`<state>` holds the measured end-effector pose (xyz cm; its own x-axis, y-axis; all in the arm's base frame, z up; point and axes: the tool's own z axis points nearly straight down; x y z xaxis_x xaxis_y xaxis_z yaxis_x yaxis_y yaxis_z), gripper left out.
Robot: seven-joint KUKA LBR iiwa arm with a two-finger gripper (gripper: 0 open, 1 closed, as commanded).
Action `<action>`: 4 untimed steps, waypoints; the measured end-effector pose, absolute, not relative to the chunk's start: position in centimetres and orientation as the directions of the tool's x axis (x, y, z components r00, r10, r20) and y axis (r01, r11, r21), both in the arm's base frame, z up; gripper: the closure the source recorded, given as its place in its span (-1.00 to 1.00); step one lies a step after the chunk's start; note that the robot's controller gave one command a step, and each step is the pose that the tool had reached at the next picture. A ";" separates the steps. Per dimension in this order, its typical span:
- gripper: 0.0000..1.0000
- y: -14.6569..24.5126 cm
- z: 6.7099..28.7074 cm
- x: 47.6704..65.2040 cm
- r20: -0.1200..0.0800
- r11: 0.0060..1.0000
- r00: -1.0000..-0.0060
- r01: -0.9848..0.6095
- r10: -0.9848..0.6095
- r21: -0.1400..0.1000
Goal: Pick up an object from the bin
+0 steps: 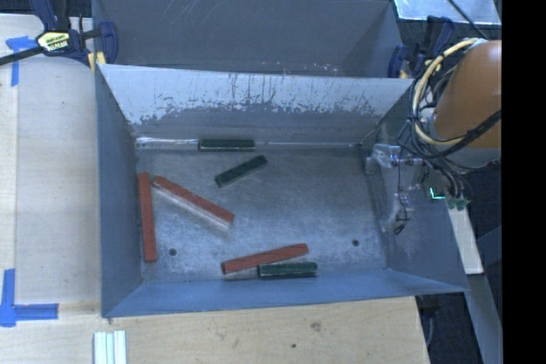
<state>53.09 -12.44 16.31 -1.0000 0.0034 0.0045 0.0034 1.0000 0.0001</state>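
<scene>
Six sticks, none gripped. Nearest the gripper [389, 219], parted and empty by the right wall: red-brown stick [264, 259] and dark green stick [287, 270], touching at the front of the bin [119, 183]. Best to straddle one across its width, clear of its neighbour.

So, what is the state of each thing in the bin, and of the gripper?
back green bar: flat, along the back wall.
tilted green bar: flat, alone.
left red stick: flat, along the left wall.
middle red stick: flat, diagonal.
front red stick: flat.
front green bar: flat, close beside it.
gripper: by the right wall, away from all.
</scene>
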 end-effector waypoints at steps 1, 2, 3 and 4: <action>-1.00 -4.1 7.0 49.2 -0.003 0.941 -0.941 -0.338 -0.338 0.000; -1.00 6.6 7.1 48.7 -0.010 0.912 -0.912 -0.410 -0.410 -0.002; 1.00 6.5 7.1 48.6 -0.006 0.912 -0.912 -0.411 -0.411 -0.002; 1.00 5.7 26.7 51.5 -0.011 0.880 -0.880 -0.475 -0.475 -0.005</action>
